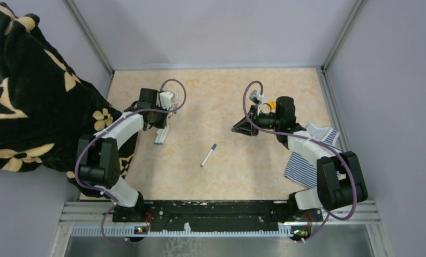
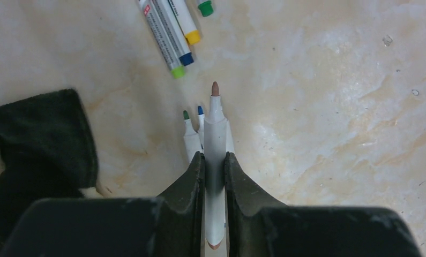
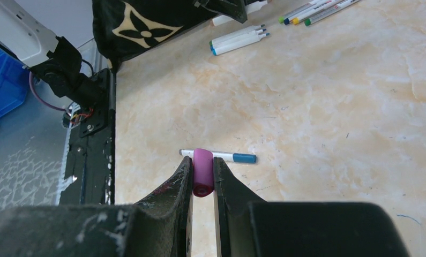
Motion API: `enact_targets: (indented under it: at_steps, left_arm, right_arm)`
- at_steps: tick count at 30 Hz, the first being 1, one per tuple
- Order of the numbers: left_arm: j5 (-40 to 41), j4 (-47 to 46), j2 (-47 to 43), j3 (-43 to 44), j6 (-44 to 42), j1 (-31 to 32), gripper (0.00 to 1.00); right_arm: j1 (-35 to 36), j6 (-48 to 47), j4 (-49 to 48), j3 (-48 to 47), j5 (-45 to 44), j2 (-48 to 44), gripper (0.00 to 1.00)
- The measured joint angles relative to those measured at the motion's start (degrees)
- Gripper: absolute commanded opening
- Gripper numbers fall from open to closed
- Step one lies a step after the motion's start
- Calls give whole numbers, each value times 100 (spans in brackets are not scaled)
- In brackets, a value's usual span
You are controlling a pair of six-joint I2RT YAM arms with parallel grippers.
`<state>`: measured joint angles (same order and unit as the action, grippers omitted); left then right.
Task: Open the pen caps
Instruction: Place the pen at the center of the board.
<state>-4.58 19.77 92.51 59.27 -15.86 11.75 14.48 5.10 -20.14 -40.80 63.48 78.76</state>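
Observation:
My left gripper is shut on a white pen whose bare brownish tip points away from me. It hangs just above three uncapped pens, with green and blue tips showing. Several capped pens lie further off. My right gripper is shut on a purple pen cap, above the table. A lone blue-capped pen lies behind it, and it also shows mid-table in the top view. In the top view the left gripper is left of centre and the right gripper is right of centre.
A black cloth with cream flowers hangs over the left wall and reaches the table beside the left arm. A blue-and-white striped cloth lies at the right edge under the right arm. Walls enclose the table on three sides.

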Motion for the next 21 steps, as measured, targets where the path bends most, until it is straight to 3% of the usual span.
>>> enact_targets:
  at_steps: [21]
  left_arm:
    - [-1316,345,328,114,2,-1222,1]
  right_arm:
    - [-2,-15,0,4,-42,-39,0]
